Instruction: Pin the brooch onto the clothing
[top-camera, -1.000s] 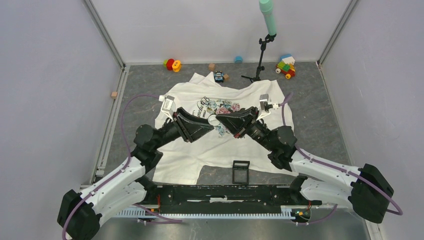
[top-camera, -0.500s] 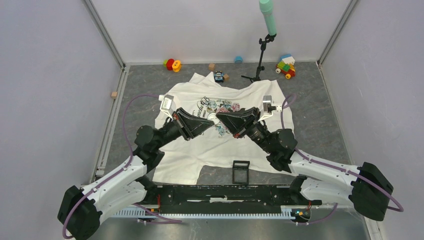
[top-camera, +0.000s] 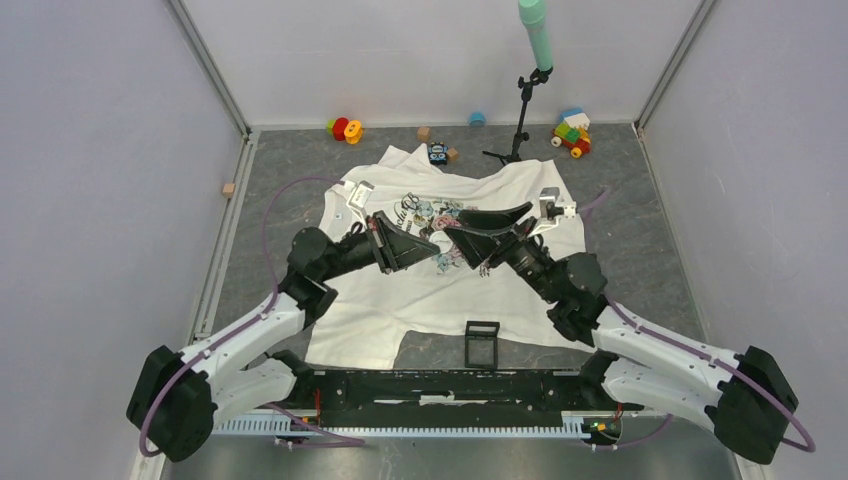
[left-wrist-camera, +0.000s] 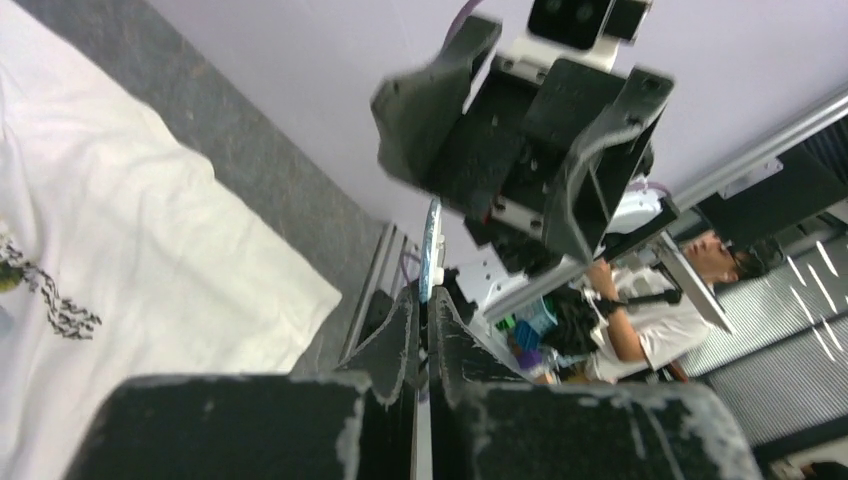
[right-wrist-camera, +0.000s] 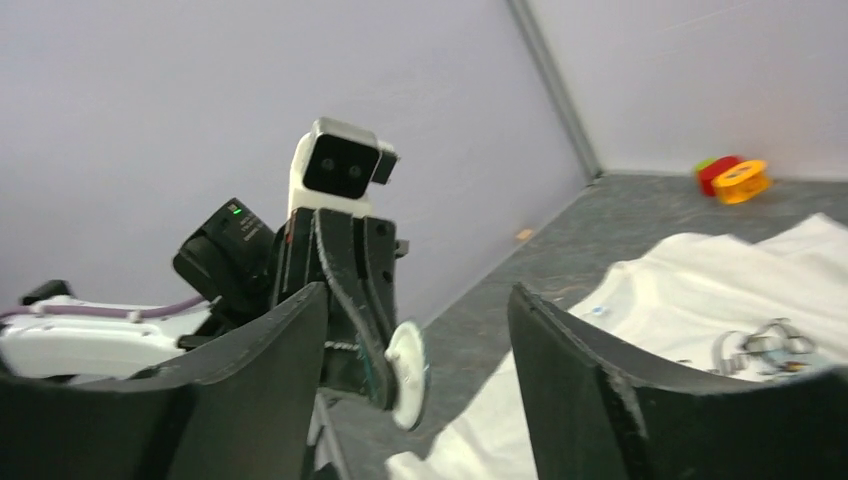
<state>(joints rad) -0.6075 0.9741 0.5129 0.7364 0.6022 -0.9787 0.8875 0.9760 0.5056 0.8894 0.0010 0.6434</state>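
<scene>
Clamping the brooch (right-wrist-camera: 407, 372) by its edge, the left hand (left-wrist-camera: 424, 310) holds it in the air above the T-shirt (top-camera: 380, 300) spread on the tabletop (top-camera: 640, 200); the right hand (right-wrist-camera: 415, 300) gapes just beside it. Pinning itself looks not yet begun.

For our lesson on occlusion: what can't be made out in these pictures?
1. Brooch face: the right wrist view shows only a pale side; the left wrist view sees it edge-on in the left tool.
2. Its pin: too small in every view.
3. Shirt lettering: in the top view, partly under the right tool and left tool, and too small to read.
</scene>
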